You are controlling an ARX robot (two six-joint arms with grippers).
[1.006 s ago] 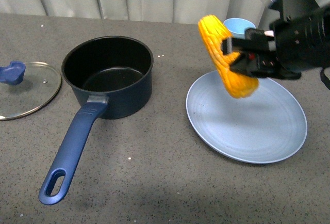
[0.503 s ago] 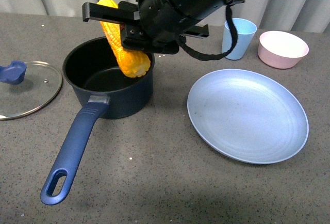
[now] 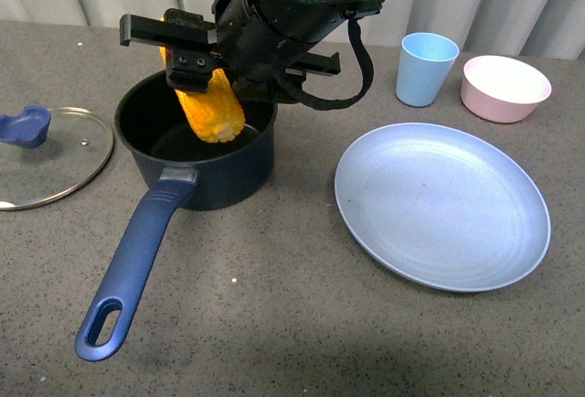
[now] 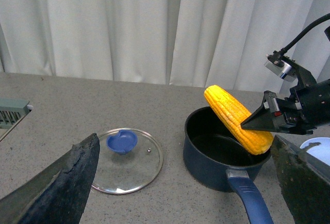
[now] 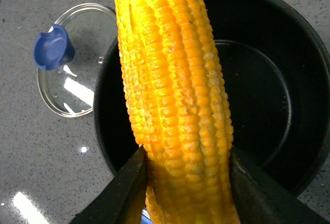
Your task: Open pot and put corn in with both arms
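While the right gripper (image 3: pixel 196 66) clamps the corn cob (image 3: pixel 212 109) around its middle, the cob hangs tilted over the open navy saucepan (image 3: pixel 228 177). Its lower tip is still above the rim. The glass lid (image 3: pixel 55 159) with its blue knob lies flat on the grey worktop (image 3: pixel 302 324), just left of the pan. The left gripper (image 4: pixel 185 140) is spread wide and holds nothing. An empty blue plate (image 3: pixel 443 200), a blue cup (image 3: pixel 427 68) and a pink bowl (image 3: pixel 505 88) sit to the right.
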